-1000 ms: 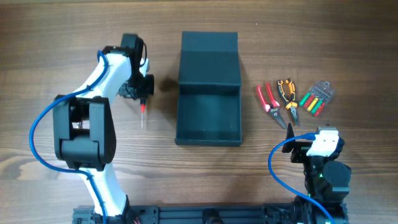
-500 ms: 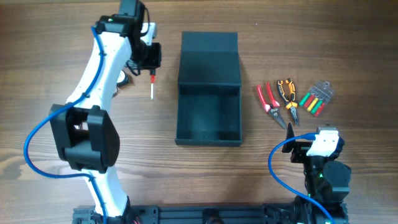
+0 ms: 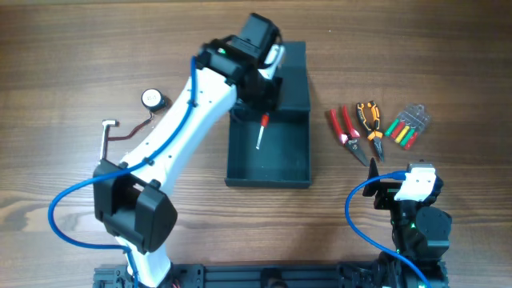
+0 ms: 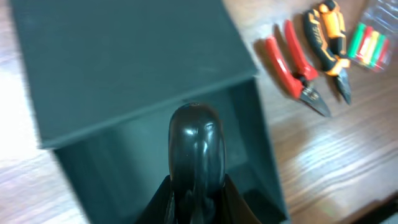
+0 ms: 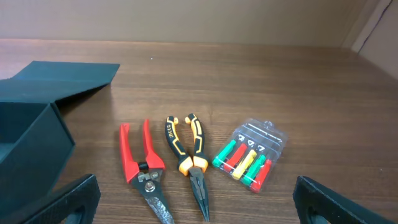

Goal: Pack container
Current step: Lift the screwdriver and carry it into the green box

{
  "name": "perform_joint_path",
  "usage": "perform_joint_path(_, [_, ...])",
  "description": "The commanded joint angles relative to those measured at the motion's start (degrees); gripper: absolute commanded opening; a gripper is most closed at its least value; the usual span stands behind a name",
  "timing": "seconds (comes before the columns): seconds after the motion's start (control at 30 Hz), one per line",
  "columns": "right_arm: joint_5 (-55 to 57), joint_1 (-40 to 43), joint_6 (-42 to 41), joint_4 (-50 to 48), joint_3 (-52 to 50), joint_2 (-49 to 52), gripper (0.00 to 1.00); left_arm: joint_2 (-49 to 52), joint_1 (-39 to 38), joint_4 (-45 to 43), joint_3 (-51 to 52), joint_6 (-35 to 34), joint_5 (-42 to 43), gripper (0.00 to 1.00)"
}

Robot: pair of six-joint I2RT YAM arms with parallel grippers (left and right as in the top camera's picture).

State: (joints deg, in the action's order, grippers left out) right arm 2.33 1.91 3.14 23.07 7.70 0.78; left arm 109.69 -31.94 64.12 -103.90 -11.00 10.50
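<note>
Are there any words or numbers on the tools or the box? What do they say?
Pliers: what looks like tiny pale lettering on one handle, too small to read.
Bit pack: little marks on the clear case, too blurred to read.
Cutters: what looks like small pale lettering on the blade, too small to read.
Container, screwdriver: no text shows.

Wooden table bears container, cutters, pliers — and bit pack.

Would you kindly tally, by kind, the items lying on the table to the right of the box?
Pliers: 2, a red-handled pair and an orange-and-black pair
Clear pack of coloured bits: 1
Total: 3
</note>
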Motion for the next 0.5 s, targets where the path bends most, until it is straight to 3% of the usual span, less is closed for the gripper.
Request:
perform_joint_path(0.0, [-0.7, -0.4, 0.5, -0.2, 0.0, -0.3, 1.0, -1.5, -3.1, 0.6, -1.2, -3.3, 0.6, 0.11])
perform_joint_path(0.47, [-0.7, -0.4, 0.5, -0.2, 0.0, -0.3, 1.0, -1.1, -4.3, 4.7, 1.2, -7.8, 0.4, 0.04])
